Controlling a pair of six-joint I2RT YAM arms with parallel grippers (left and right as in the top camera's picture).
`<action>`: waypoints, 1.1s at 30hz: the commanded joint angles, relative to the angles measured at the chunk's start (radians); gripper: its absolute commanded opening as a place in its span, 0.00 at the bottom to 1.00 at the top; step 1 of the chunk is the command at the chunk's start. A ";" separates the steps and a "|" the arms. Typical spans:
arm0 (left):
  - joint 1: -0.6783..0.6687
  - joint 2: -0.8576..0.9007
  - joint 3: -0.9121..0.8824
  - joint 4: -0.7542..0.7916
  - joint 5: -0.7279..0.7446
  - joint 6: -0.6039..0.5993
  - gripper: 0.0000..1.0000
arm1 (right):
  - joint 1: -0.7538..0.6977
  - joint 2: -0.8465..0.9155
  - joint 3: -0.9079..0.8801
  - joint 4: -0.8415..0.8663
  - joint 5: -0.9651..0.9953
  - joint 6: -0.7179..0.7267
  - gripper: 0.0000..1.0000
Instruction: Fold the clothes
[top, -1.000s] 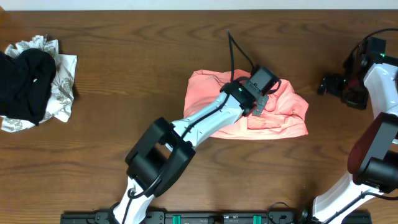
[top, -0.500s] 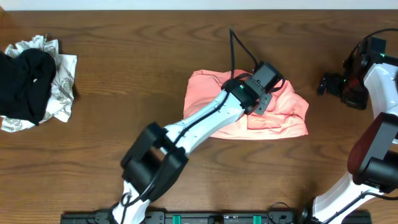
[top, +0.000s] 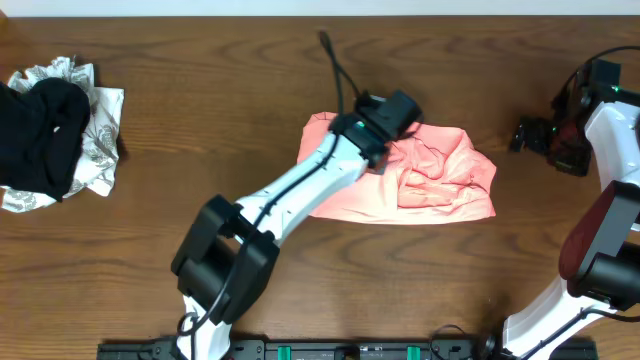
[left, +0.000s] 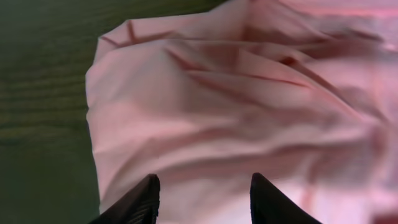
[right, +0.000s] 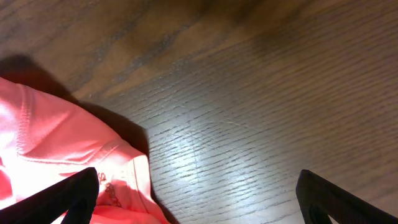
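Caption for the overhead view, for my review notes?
Left hand open over the crumpled pink T-shirt; right hand open, apart at the right.

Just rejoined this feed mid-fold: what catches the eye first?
A crumpled salmon-pink fabric T-shirt lies mid-table, the left end effector open over its far edge. A heap of black and white patterned cloth sits at the far left; the right end effector is open beside the shirt's right edge.

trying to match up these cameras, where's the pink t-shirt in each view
Overhead: the T-shirt lies crumpled just right of centre.
Left wrist: the T-shirt fills most of the frame, with bare wood at the left.
Right wrist: the T-shirt shows only in the lower-left corner.
Shared landmark: the dark wooden table beside its edge.
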 joint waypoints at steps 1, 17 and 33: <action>0.030 0.013 -0.040 0.027 0.076 -0.052 0.47 | 0.004 -0.009 -0.006 0.002 -0.011 0.012 0.99; 0.036 0.013 -0.278 0.143 0.362 -0.131 0.47 | 0.004 -0.009 -0.006 0.003 -0.010 0.012 0.99; 0.032 -0.117 -0.206 0.213 0.362 -0.033 0.48 | 0.004 -0.009 -0.006 0.003 -0.011 -0.019 0.99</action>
